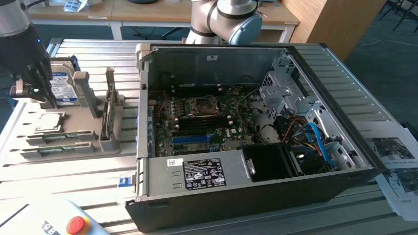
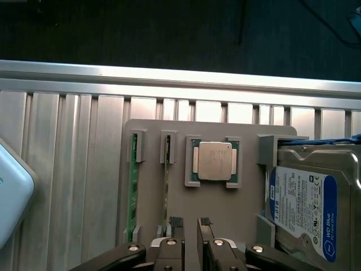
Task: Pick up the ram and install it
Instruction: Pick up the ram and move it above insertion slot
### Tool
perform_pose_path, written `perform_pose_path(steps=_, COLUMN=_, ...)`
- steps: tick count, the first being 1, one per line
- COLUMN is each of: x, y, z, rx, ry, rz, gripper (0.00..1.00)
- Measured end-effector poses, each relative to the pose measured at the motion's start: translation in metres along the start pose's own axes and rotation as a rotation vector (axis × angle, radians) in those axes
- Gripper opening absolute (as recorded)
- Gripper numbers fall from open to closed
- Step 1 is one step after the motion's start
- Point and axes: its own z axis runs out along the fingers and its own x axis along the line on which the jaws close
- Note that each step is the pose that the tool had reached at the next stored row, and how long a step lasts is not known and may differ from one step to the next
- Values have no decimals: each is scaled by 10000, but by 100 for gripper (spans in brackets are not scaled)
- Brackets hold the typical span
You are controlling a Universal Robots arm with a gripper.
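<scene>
Two green ram sticks (image 2: 133, 186) (image 2: 166, 189) stand on edge in slots of the grey parts holder (image 2: 214, 212), side by side. In the exterior view the ram sticks (image 1: 62, 135) lie at the holder's near end. My gripper (image 2: 190, 226) hovers over the holder, its fingers (image 2: 176, 223) slightly apart with nothing between them; one fingertip is close to the end of the nearer stick. In the exterior view the gripper (image 1: 36, 93) hangs at the far left, above the holder and beside the hard drive. The open computer case (image 1: 261, 186) lies to the exterior view's right.
On the holder also sit a square silver processor (image 2: 214, 161) and a blue-labelled hard drive (image 2: 302, 200). The motherboard (image 1: 225, 122) carries a blue slot strip (image 1: 193, 138). A red stop button (image 1: 77, 224) and papers (image 1: 398, 161) lie on the slatted table (image 1: 65, 181).
</scene>
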Motion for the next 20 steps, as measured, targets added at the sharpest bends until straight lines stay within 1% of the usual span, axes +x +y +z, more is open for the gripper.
perform_pose_path(steps=8, x=2, y=-4, z=90, rx=0, ry=0, rz=0, gripper=24)
perform_pose_path(steps=14, x=6, y=-4, z=91, rx=0, ry=1, rz=0, gripper=24)
perform_pose_path(steps=20, x=66, y=-2, z=89, rx=0, ry=1, rz=0, gripper=24)
